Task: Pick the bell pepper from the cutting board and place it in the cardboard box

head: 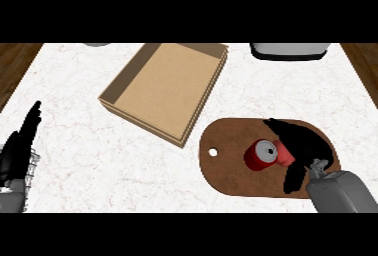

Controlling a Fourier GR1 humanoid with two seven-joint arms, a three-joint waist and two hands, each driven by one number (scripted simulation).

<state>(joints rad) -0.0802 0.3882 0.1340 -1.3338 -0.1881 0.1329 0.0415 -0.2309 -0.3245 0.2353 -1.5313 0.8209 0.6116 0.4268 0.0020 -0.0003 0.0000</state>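
Red bell pepper [263, 154] lying on the brown cutting board [232, 175], right hand [303, 142] against it, fingers open at its right side. Cardboard box [164, 90] open on the white marble surface [88, 165], just beside the board. Left hand [26, 132] resting at left edge, fingers straight.

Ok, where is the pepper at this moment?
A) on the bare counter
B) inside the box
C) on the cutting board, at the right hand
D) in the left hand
C: the red pepper lies on the brown cutting board, with the right hand open at its right side; the box holds nothing.
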